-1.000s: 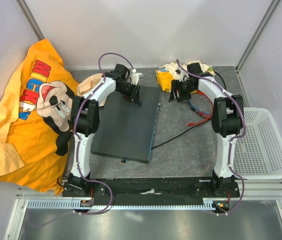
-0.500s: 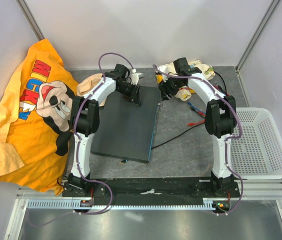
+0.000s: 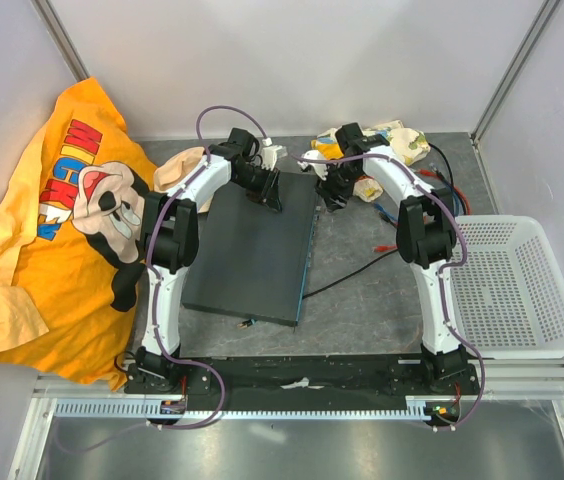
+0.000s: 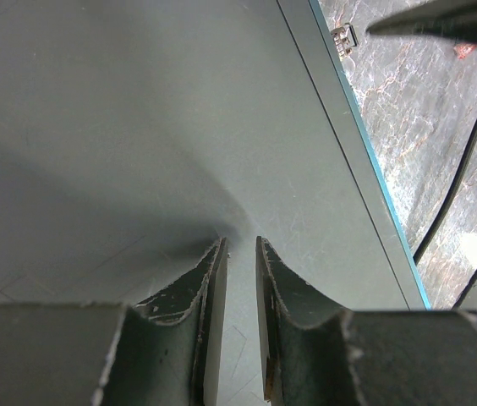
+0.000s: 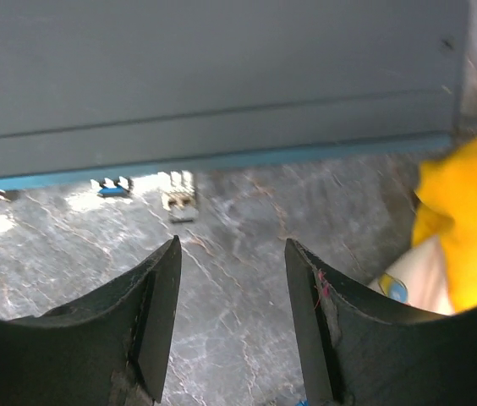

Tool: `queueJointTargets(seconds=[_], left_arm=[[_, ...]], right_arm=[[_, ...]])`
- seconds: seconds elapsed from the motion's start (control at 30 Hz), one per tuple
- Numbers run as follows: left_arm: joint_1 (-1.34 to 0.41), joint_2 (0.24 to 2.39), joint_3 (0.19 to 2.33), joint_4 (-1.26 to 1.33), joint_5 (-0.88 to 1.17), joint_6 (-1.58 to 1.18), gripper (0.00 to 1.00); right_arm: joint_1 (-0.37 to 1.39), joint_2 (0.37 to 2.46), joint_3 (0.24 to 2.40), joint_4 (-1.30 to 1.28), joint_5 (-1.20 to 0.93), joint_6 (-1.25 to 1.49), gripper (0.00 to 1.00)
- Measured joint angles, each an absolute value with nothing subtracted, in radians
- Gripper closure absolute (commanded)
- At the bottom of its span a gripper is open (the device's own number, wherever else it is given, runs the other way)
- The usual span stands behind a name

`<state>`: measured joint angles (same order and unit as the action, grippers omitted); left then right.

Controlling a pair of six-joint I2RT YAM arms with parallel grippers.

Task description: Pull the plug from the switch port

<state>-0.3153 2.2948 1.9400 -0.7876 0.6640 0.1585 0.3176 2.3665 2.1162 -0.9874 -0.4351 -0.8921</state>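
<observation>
— Where is the switch?
— I see the switch (image 3: pixel 252 250) lying flat in the middle of the table (image 3: pixel 362 310), between my two arms. Its teal-blue edge (image 5: pixel 222 158) is turned toward the right arm.
— And the plug?
— The plug (image 5: pixel 179 203) is small and clear. It sits at that teal-blue edge, near the far end of the switch. In the right wrist view it is just ahead of the right gripper (image 5: pixel 232 254), a bit off the middle of the gap. The fingers do not touch it.
— How do the right fingers stand?
— Wide apart, with nothing between them, low over the table beside the switch. A yellow cloth (image 5: pixel 467 203) is just beside one finger.
— And the left gripper?
— The left gripper (image 4: pixel 240 245) is on the top of the switch near its far end, tips at the lid. Its fingers are almost together, with only a slim gap between them, and they hold nothing.
— Anything else near?
— A black cable (image 3: pixel 362 272) runs over the table to the teal-blue edge, and a white basket (image 3: pixel 522 300) stands at the right border.
</observation>
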Motion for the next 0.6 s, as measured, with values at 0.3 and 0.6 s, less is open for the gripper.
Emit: queueJointTargets(seconds=[0.3, 0.6], left_arm=[[-0.313, 2.29, 1.929, -0.777, 0.667, 0.158, 0.72], [-0.309, 2.288, 1.92, -0.768, 0.682, 0.158, 0.72]], right_arm=[[0.357, 2.366, 2.116, -1.01, -0.399, -0.908, 0.42], [0.354, 2.344, 2.117, -1.011, -0.394, -0.886, 0.42]])
